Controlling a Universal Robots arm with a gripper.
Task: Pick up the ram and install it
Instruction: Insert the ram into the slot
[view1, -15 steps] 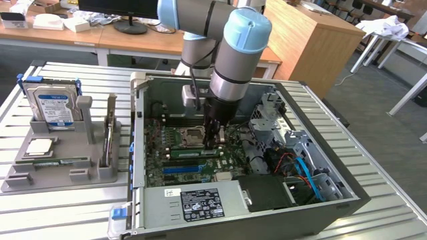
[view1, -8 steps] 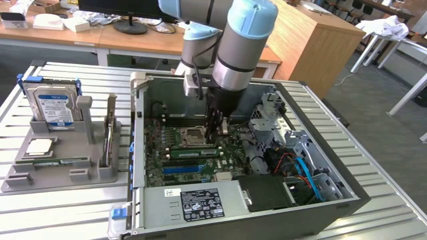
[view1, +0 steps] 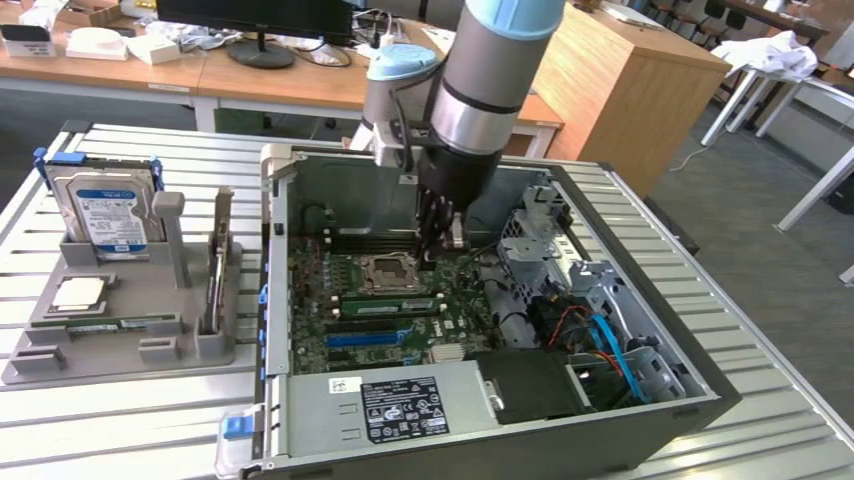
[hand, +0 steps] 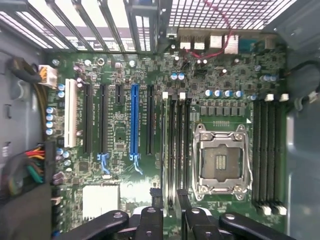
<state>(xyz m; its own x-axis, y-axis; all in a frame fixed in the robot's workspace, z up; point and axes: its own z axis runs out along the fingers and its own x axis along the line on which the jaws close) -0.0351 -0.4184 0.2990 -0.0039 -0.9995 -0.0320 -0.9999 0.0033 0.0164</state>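
Ram (view1: 120, 323): lay flat in a groove of the grey tray (view1: 34, 365), on the side toward the camera, just beside the square processor chip (view1: 78, 292) and near the upright hard drive (view1: 107, 212). Sat untouched, well apart from the gripper (view1: 451, 240). Tray: stood at the exterior view's left of the computer case (view1: 707, 395), both resting on the slatted metal table (view1: 134, 430). Gripper: hung inside the opened case, low over the motherboard (view1: 334, 345), just beside the processor socket (view1: 387, 270) on the exterior view's right. Jaws: stood apart with no grip on anything, a black memory slot (hand: 170, 140) showing through the gap between the fingers (hand: 152, 220) in the wrist view. Lined up along that bank of dark slots, which ran between the socket and the long blue slot (hand: 134, 120). Power supply (view1: 400, 405): filled the case's corner nearest the camera, label facing up.
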